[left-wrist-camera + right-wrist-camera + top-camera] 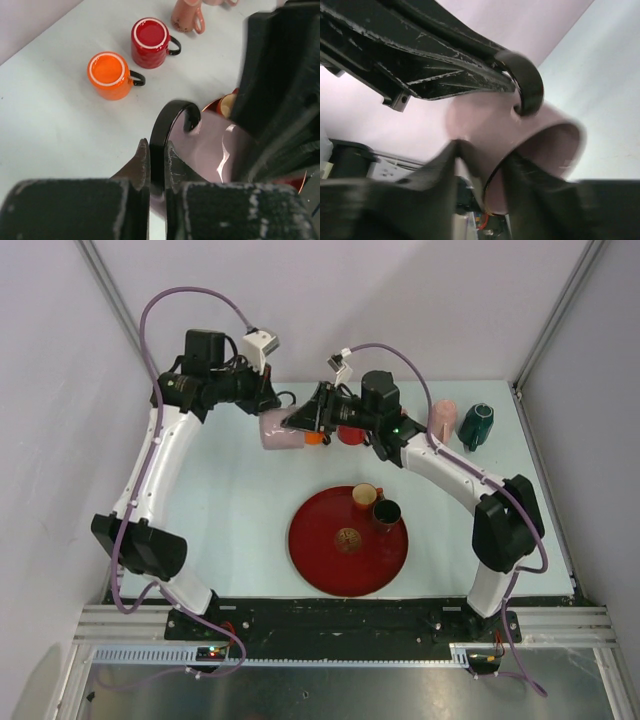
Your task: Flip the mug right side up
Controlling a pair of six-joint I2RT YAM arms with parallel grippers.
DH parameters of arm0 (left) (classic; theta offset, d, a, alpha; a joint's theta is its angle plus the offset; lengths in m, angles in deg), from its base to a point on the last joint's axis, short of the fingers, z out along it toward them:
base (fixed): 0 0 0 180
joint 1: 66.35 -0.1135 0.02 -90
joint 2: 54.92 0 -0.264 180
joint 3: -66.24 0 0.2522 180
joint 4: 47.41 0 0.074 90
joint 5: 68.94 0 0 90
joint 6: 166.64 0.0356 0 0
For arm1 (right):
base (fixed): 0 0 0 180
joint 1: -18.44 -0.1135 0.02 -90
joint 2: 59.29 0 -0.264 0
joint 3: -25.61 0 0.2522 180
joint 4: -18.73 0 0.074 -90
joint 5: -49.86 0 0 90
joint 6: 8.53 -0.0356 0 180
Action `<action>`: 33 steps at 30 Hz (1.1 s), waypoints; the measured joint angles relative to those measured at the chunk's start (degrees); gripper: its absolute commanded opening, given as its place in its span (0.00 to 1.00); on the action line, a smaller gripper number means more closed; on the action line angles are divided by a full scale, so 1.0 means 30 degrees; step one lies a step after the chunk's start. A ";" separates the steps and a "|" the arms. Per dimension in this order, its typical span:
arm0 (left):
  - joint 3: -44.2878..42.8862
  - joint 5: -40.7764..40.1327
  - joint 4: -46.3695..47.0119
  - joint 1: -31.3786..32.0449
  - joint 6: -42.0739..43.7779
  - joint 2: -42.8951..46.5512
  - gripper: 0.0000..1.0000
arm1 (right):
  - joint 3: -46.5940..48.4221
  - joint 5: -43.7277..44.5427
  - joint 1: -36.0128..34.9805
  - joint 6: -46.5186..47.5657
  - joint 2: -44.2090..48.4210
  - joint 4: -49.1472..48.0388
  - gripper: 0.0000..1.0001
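Observation:
A pale pink mug (278, 430) with a black handle (170, 120) is held on its side between the two grippers, above the back middle of the table. My left gripper (270, 405) is shut on the handle; its two fingertips (141, 160) pinch the black loop in the left wrist view. My right gripper (303, 420) grips the mug's wall at the rim, one finger inside the mouth (530, 175) and one outside. The mug's open mouth (545, 150) faces the right wrist camera. The mug does not touch the table.
An orange mug (107, 75) and a red mug (150, 42) stand upside down just right of the pink mug. A speckled pink mug (443, 420) and a teal mug (476, 426) sit back right. A red plate (320, 560) in front holds two mugs (365, 497).

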 measured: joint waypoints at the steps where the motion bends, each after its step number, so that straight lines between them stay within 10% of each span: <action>1: 0.0000 0.0131 0.0000 0.0000 -0.0044 0.0000 0.00 | 0.0000 -0.0211 -0.0015 -0.0204 -0.0095 -0.0160 0.07; 3: 0.0000 0.0197 -0.0029 -0.0189 0.0058 0.0015 0.07 | 0.0015 -0.0678 0.0073 -0.0816 -0.0153 -0.0576 0.02; 7: 0.0007 0.0117 0.0124 -0.0204 0.0000 -0.0124 0.84 | 0.0051 -0.0532 0.0058 -0.0138 -0.0044 0.0022 0.00; 9: 0.0066 0.0087 0.0299 -0.0335 -0.0189 -0.0102 0.96 | -0.0219 0.0044 -0.0007 0.0845 0.0146 0.1275 0.00; 20: 0.0605 -0.3978 0.0466 -0.2229 -0.0546 -0.0015 1.00 | 0.1086 0.8641 -0.3322 1.1220 -0.0095 1.5118 0.00; 33: 0.1246 -0.7104 0.0452 -0.2310 -0.0561 -0.0481 1.00 | 0.2025 1.2313 -0.5916 1.5125 -0.3366 1.9001 0.00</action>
